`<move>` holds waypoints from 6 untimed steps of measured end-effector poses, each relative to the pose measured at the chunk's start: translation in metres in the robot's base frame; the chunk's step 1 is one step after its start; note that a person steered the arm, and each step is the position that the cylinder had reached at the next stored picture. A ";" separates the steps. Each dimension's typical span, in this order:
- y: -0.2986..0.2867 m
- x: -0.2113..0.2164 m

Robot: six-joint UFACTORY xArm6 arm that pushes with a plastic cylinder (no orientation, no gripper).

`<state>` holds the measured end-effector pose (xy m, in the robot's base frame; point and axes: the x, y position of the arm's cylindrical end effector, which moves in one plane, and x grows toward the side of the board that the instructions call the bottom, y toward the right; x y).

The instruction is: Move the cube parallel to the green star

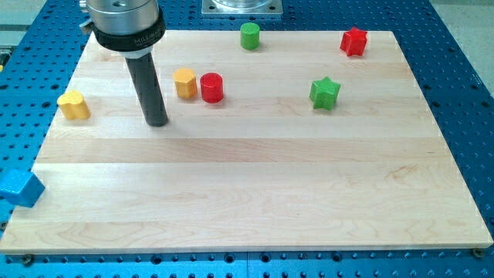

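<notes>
Camera view gave you a single look across the wooden board (255,201), which sat on a blue perforated table (455,93). Your arm carried no jaws to open or close, only a straight dark rod, and my tip (157,123) rested on the board in its upper left part. The rod's mount (126,23) was cut off by the view's top, so you could not see the arm above it.

My tip stood between the yellow block (74,105) to the view's left and the orange block (185,83) up and to the view's right, touching neither. The yellow block's shape was hard to make out; it looked rounded, perhaps heart-like. The orange block looked many-sided, but you could not count its faces. The red cylinder (211,87) sat just beside the orange block on its right, and whether the two touched could not be told.

The blue cube (19,188) lay across the board's left edge near the view's lower left corner, partly on the board and partly cut by the frame, well apart from my tip. The green star (325,93) lay on the board's right half, far from the cube. A green cylinder (249,35) stood near the top edge, and a red star-like block (353,41) near the top right corner.
</notes>
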<state>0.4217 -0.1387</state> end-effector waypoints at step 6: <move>-0.008 0.197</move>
<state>0.6189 -0.1471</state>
